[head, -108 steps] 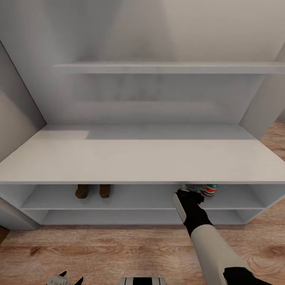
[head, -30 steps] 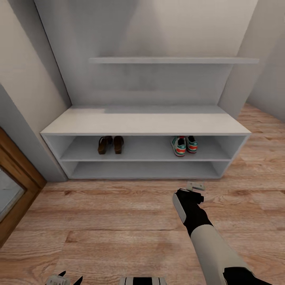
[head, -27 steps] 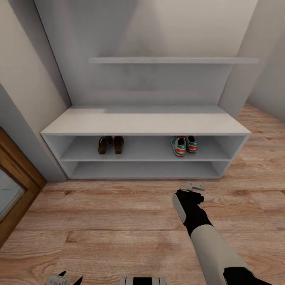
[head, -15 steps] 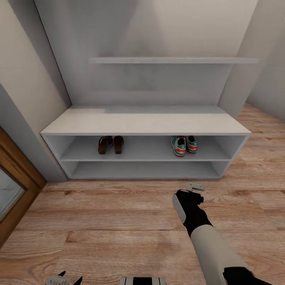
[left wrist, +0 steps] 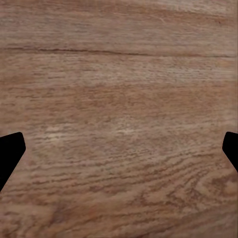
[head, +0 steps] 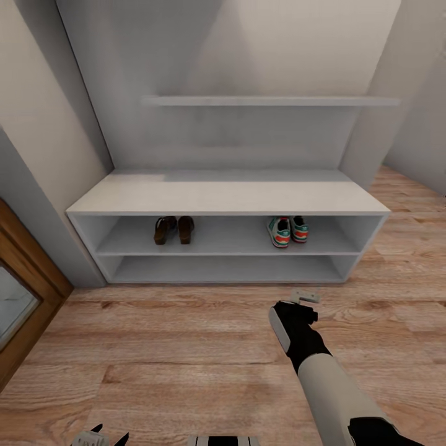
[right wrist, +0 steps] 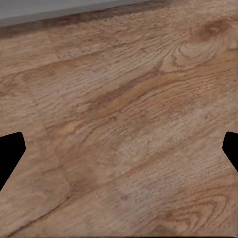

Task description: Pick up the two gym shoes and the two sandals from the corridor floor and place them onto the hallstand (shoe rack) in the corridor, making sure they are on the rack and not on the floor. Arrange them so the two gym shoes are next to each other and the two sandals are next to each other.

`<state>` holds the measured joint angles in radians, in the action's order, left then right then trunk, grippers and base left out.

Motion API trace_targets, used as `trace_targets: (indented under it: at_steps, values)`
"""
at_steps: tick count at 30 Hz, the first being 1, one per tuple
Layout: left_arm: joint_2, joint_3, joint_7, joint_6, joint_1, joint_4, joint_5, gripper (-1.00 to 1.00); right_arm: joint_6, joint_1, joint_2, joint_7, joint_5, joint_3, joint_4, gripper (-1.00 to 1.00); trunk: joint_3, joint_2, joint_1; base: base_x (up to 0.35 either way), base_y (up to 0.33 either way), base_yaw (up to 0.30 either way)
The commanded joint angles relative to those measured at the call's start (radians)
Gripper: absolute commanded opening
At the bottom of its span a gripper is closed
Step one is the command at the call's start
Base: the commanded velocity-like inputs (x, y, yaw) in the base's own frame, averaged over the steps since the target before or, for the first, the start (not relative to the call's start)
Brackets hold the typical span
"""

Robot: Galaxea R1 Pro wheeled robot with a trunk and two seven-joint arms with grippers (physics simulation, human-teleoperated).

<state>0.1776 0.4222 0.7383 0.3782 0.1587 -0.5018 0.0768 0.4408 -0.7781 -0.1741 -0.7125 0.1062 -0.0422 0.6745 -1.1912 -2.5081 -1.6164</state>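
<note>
Reaching forward over the corridor floor (head: 186, 347), the right arm hangs short of the hallstand (head: 226, 198).
Right gripper (head: 305, 296) points at the rack, jaws spread wide and empty above bare planks; the left gripper (head: 105, 433) sits low, likewise released. Two sandals (head: 173, 229) stand side by side on the upper open shelf's left part, two gym shoes (head: 288, 230) paired toward its right. A wooden door frame (head: 25, 297) borders the left wall.

A home entrance corridor: a pale grey hallstand (head: 226, 198) against the wall holds brown sandals (head: 173, 229) and gym shoes (head: 287, 230), on wood plank floor (head: 161, 347) beside a wooden door frame (head: 28, 297).
</note>
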Motion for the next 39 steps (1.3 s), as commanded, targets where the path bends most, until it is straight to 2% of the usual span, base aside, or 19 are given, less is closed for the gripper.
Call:
trace_targets:
  at_steps: [1,11,15,29,36,39]
  values:
    - [-0.001,0.007,0.005,0.004,0.001,0.0,0.008,1.0,0.003,0.0,0.0,-0.004,0.006,-0.001,-0.007,1.0,0.003,0.0,0.001,0.0,0.0,0.0]
    - [0.0,0.009,0.002,0.003,0.001,0.0,0.007,1.0,-0.009,0.0,0.0,-0.001,0.007,-0.001,-0.08,1.0,0.042,0.002,0.005,0.0,0.0,0.0]
    - [0.001,0.009,0.002,0.002,0.001,0.0,0.006,1.0,-0.04,0.001,0.0,0.017,0.007,-0.001,-0.125,1.0,0.057,0.003,0.007,0.0,0.0,0.0]
    - [0.002,0.01,0.0,0.001,0.002,0.0,0.004,1.0,-0.184,0.004,0.0,0.228,0.002,-0.001,-0.262,1.0,0.111,0.006,0.013,0.0,0.0,0.0]
    - [0.004,0.011,0.0,-0.002,0.002,0.0,0.003,1.0,-0.22,0.013,0.0,0.274,0.0,0.0,-0.282,1.0,0.139,0.008,0.016,0.0,0.0,0.0]
    - [0.004,0.012,-0.001,-0.004,0.002,0.0,0.003,1.0,-0.241,0.019,0.0,0.291,-0.002,0.0,-0.285,1.0,0.148,0.029,0.028,0.0,0.0,0.0]
